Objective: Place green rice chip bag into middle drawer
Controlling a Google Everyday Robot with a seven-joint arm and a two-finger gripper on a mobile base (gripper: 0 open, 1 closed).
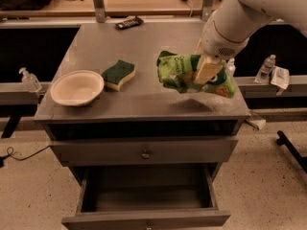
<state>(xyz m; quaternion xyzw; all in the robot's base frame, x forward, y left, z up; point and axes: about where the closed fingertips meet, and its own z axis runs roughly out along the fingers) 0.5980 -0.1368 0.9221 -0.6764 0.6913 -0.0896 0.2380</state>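
The green rice chip bag hangs in the air above the right part of the cabinet top, casting a shadow on it. My gripper comes down from the white arm at the upper right and is shut on the bag's right half; a tan finger lies across its front. The middle drawer is pulled open at the bottom, with a dark inside and a small knob on its front edge. It sits below and slightly left of the bag.
A cream bowl and a green-and-yellow sponge lie on the left of the cabinet top. A dark remote lies at the back. The upper drawer front is closed. Bottles stand on the right rail.
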